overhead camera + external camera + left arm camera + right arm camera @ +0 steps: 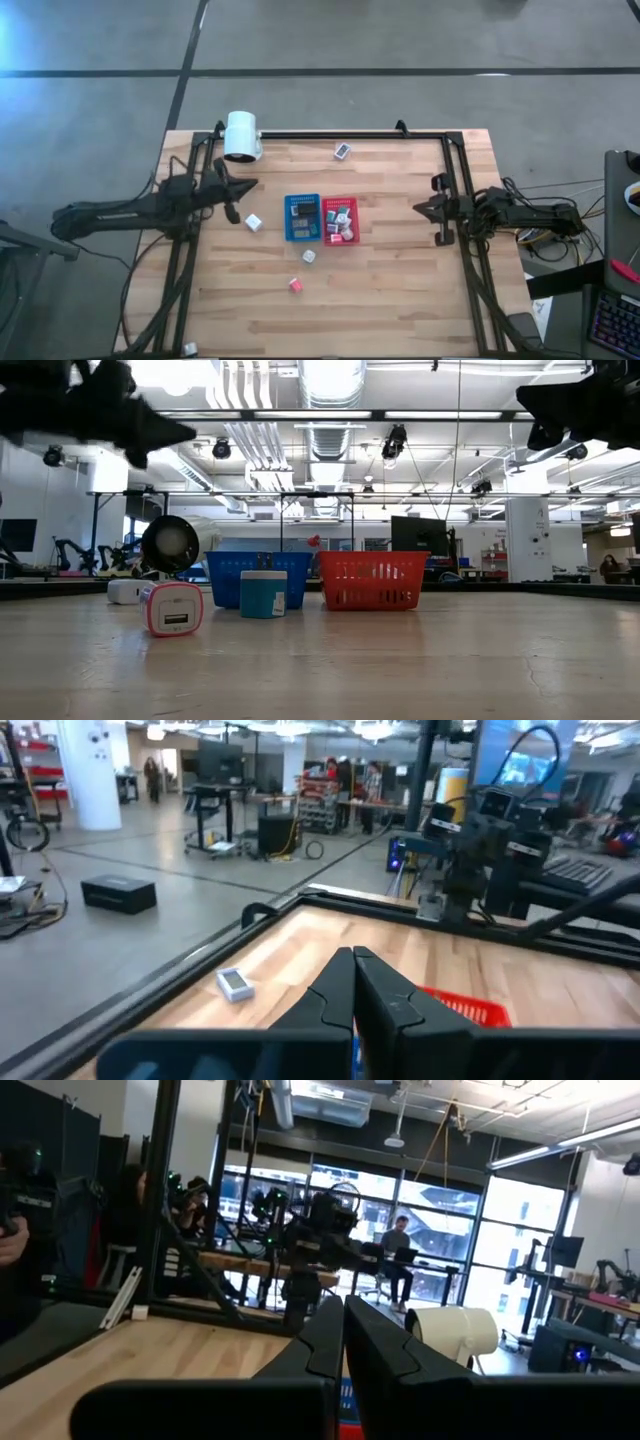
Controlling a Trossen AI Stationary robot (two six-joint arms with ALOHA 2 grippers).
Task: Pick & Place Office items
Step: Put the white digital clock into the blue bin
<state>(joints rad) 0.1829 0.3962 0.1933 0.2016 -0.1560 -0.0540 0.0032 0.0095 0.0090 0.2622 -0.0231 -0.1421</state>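
Dark fingers of the left gripper (249,185) are pressed together with nothing between them, raised over the worktop (400,290) near its left edge, beside the big white cylinder (242,136) lying at the back left corner. The right gripper (418,208) waits near the right edge, likewise closed and empty.

Two perforated trays stand touching at the worktop's middle: the blue tray (302,217) and the red tray (340,219). Both hold small office items, but these overlap, so I cannot count them.

Five items lie loose: a white cube (253,222) just beside the left gripper, a pale cube (309,256) in front of the blue tray, a pink cube (296,285) nearer the front edge, a small flat item (342,150) near the back edge, and one (190,348) at the front left corner, cut off and hard to make out.
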